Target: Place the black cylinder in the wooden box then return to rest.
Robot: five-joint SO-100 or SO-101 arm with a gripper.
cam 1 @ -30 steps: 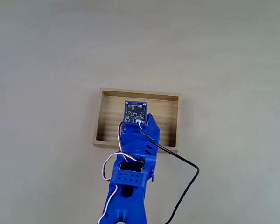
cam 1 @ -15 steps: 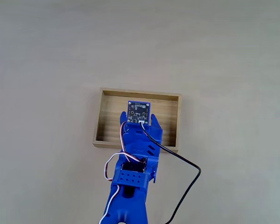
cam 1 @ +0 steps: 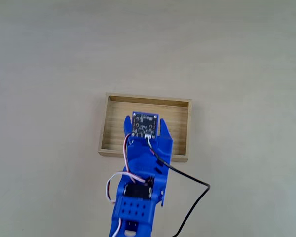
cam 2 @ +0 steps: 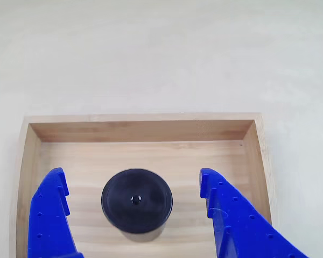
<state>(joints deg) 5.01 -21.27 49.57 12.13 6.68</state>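
The wooden box [cam 2: 140, 130] lies under the gripper, a shallow pale tray with low walls. The black cylinder [cam 2: 137, 200] stands upright on the box floor, round top with a small central dimple. My gripper [cam 2: 132, 174] is open. Its blue fingers [cam 2: 51, 215] stand on either side of the cylinder with a clear gap on each side. In the fixed view the blue arm [cam 1: 145, 158] reaches up from the bottom edge over the wooden box [cam 1: 113, 123], and its wrist circuit board [cam 1: 144, 124] hides the cylinder.
A black cable [cam 1: 190, 190] loops from the wrist across the table to the right of the arm. The pale table [cam 1: 237, 59] lies bare all round the box.
The arm has drawn back a little toward the bottom edge of the fixed view. Blue fingers now show on both sides of the wrist board, where before only the right one did.
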